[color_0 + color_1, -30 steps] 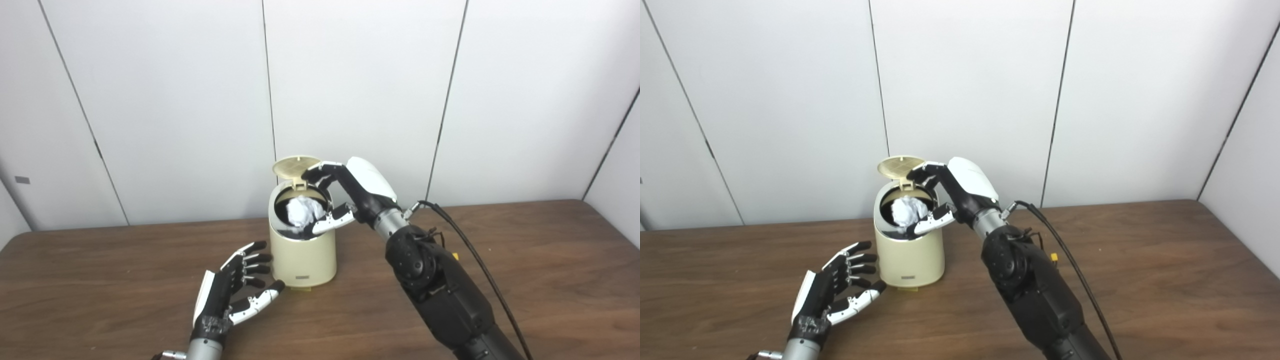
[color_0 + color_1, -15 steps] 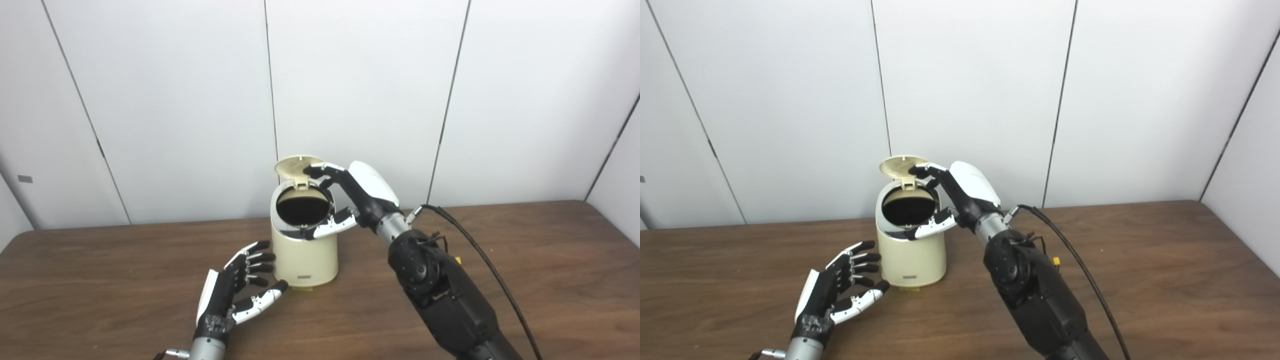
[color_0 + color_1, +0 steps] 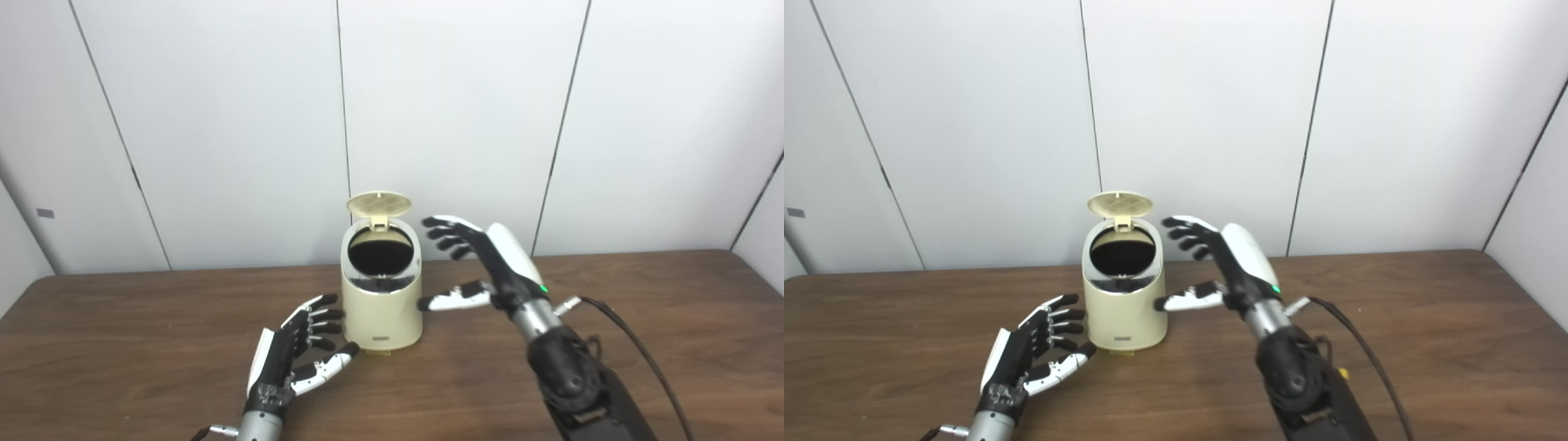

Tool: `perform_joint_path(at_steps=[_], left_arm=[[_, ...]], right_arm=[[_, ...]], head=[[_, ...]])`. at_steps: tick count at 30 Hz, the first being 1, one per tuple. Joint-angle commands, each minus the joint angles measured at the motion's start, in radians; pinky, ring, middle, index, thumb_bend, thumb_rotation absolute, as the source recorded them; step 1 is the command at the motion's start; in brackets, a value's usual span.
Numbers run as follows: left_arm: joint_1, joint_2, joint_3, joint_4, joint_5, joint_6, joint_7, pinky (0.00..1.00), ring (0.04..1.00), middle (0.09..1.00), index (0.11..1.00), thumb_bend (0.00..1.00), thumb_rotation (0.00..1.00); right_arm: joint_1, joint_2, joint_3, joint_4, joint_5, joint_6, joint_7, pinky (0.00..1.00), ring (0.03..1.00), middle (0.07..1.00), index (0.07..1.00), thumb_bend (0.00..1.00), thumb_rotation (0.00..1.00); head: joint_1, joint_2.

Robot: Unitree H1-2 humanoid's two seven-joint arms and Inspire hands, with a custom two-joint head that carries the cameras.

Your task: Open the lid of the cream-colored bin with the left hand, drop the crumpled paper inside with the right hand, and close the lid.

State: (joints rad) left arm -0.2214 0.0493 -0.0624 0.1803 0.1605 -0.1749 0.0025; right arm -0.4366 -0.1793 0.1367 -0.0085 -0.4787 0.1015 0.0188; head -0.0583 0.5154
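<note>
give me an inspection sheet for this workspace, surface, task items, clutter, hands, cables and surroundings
Surface: brown wooden table, bare apart from the bin.
Job's things: cream-colored cylindrical bin upright, its round hinged lid standing open; inside looks dark, crumpled paper not visible.
Clutter: nothing seen.
Hands: left hand open, low beside the bin's left; right hand open, empty, raised to the bin's right.
Cables: black cable trailing from the right wrist.
Surroundings: white panelled wall behind.

Black hands (image 3: 490,263), white backs, black cabled right forearm (image 3: 582,386)
</note>
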Motion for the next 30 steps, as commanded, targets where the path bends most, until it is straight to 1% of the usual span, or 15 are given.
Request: perform_joint_path(at_steps=[1,5,10,12,13,15,17,19,21,22,24,26,28,30], left_arm=[[-0.005,0.002,0.003,-0.013,-0.007,-0.007,0.003,0.58,0.691,0.737,0.838,0.62,0.09],[-0.005,0.001,0.006,-0.012,-0.01,-0.007,0.004,0.58,0.69,0.737,0.839,0.63,0.09],[-0.005,0.001,0.007,-0.017,-0.006,0.0,0.007,0.57,0.687,0.738,0.839,0.63,0.1],[-0.006,0.002,0.008,-0.021,-0.004,0.002,0.008,0.58,0.694,0.744,0.84,0.63,0.1],[-0.008,0.003,0.011,-0.021,-0.002,-0.008,0.013,0.58,0.695,0.745,0.841,0.63,0.11],[-0.014,0.004,0.02,-0.02,-0.011,-0.03,0.02,0.59,0.697,0.746,0.848,0.64,0.15],[-0.026,0.004,0.034,-0.032,-0.021,-0.037,0.025,0.61,0.715,0.769,0.856,0.65,0.15],[-0.049,0.012,0.042,-0.055,0.002,-0.033,0.036,0.61,0.728,0.792,0.858,0.67,0.19],[-0.077,0.028,0.041,-0.067,0.039,-0.034,0.046,0.61,0.739,0.817,0.855,0.7,0.24],[-0.095,0.039,0.037,-0.073,0.065,-0.029,0.05,0.64,0.76,0.839,0.862,0.71,0.3],[-0.127,0.054,0.032,-0.084,0.106,-0.01,0.057,0.68,0.791,0.87,0.872,0.71,0.35],[-0.165,0.062,0.032,-0.095,0.122,0.025,0.054,0.72,0.848,0.911,0.892,0.76,0.38],[-0.201,0.067,0.031,-0.102,0.116,0.053,0.04,0.76,0.897,0.941,0.918,0.79,0.41],[-0.229,0.069,0.03,-0.102,0.103,0.066,0.029,0.77,0.932,0.969,0.945,0.8,0.4]], right_arm=[[-0.02,-0.013,-0.024,-0.057,0.034,-0.043,-0.007,0.57,0.712,0.777,0.792,0.83,0.14],[0.022,-0.033,-0.048,-0.079,0.087,-0.061,0.003,0.56,0.722,0.804,0.81,0.83,0.16],[0.068,-0.039,-0.068,-0.074,0.132,-0.066,0.007,0.58,0.729,0.803,0.807,0.88,0.16],[0.08,-0.044,-0.067,-0.071,0.135,-0.07,0.009,0.58,0.723,0.801,0.806,0.88,0.17],[0.088,-0.048,-0.064,-0.066,0.128,-0.073,0.006,0.58,0.72,0.801,0.808,0.87,0.18],[0.1,-0.051,-0.06,-0.057,0.117,-0.078,0.001,0.56,0.701,0.795,0.804,0.87,0.19],[0.108,-0.052,-0.057,-0.043,0.111,-0.083,-0.003,0.56,0.69,0.798,0.807,0.88,0.21],[0.116,-0.05,-0.057,-0.032,0.117,-0.092,-0.003,0.56,0.692,0.805,0.807,0.87,0.18],[0.121,-0.05,-0.057,-0.025,0.123,-0.098,-0.001,0.57,0.694,0.81,0.807,0.87,0.18],[0.123,-0.051,-0.056,-0.022,0.122,-0.101,0.0,0.57,0.694,0.812,0.808,0.87,0.2],[0.126,-0.053,-0.053,-0.014,0.119,-0.104,0.003,0.58,0.694,0.811,0.811,0.87,0.22],[0.128,-0.055,-0.049,-0.007,0.117,-0.103,0.008,0.58,0.707,0.814,0.821,0.87,0.22],[0.129,-0.057,-0.046,0.0,0.118,-0.101,0.013,0.59,0.711,0.817,0.828,0.87,0.22],[0.129,-0.059,-0.043,0.003,0.113,-0.1,0.014,0.59,0.71,0.816,0.828,0.88,0.23]], head=[[0.001,0.001],[0.009,0.001],[0.027,-0.003],[0.035,-0.004],[0.042,-0.006],[0.048,-0.008],[0.06,-0.014],[0.067,-0.017],[0.073,-0.02],[0.075,-0.022],[0.076,-0.024],[0.076,-0.025],[0.075,-0.026],[0.075,-0.027]])
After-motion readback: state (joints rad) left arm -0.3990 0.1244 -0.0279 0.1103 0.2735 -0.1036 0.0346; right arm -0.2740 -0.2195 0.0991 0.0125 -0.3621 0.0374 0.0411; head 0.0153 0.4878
